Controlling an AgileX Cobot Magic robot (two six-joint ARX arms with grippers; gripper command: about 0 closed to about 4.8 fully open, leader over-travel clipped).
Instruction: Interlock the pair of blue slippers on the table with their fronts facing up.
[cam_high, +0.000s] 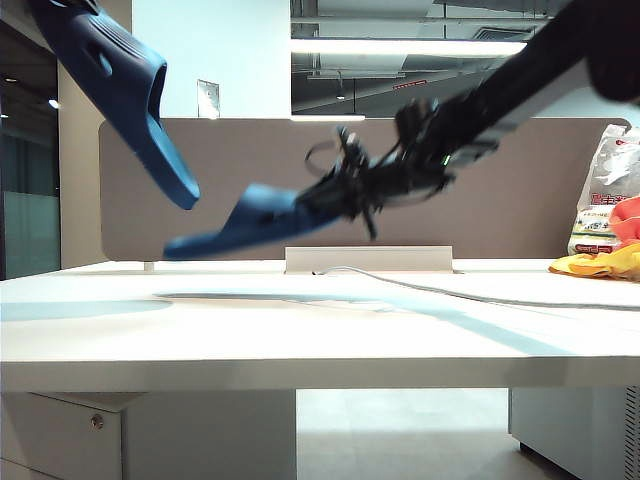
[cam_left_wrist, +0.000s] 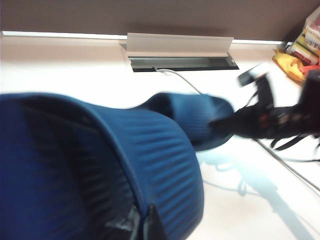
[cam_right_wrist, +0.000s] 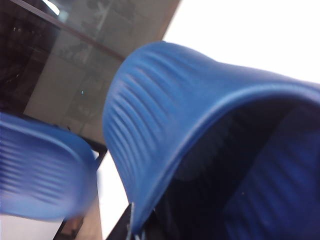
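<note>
Left gripper (cam_left_wrist: 140, 227) clamped on one dark navy moulded rubber slide sandal (cam_high: 120, 85), held high over the left end of the white flat-topped table (cam_high: 300, 335), heel angled down. Right gripper (cam_high: 345, 190) clenched on the toe of the matching navy slide sandal (cam_high: 250, 222), above mid-table near the back edge, heel pointing left, just below the first. Neither touches the tabletop.

Left pincer (cam_left_wrist: 142, 225): clamped shut on a slipper (cam_high: 120, 85) seen in the upper left of the exterior frame.
Right arm: reaches down from the upper right.
Right pincer (cam_high: 335, 195): mid-frame, closed on the other slipper (cam_high: 250, 220).
</note>
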